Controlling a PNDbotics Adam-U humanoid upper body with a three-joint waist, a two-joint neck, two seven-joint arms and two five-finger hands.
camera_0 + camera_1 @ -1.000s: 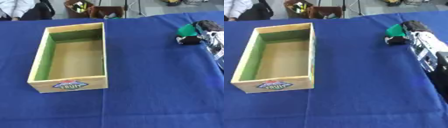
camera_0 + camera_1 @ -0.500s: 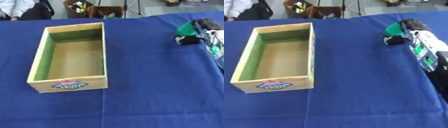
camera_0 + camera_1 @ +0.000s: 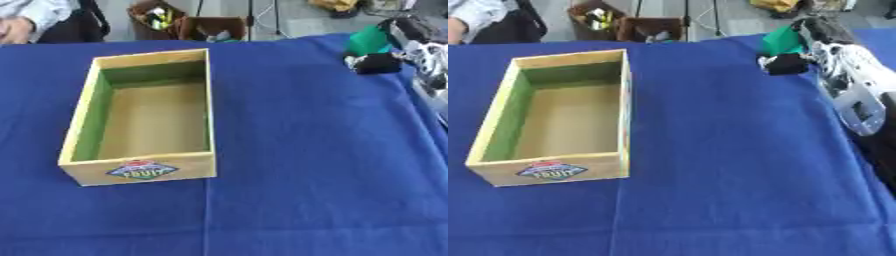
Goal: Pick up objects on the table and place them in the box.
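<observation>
Green obj (image 3: 781, 39) in R hand (image 3: 808, 46)

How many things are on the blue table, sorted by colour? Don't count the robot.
Wooden: 1, the box, nothing in it.
Green: 1, the green thing at the right hand.
Blue: 0, only the tablecloth.
Total: 2 things.

Right hand (image 3: 811, 37) blurred, fingers not readable — can't tell whether they curl round the green object (image 3: 781, 40) it touches. Green object itself half covered by the hand, shape unclear. Right arm (image 3: 859, 95) cut off by the right edge. Box (image 3: 144, 117) label too small to read fully. Worktop (image 3: 306, 150) runs past every edge but the top — left hand unseen.
</observation>
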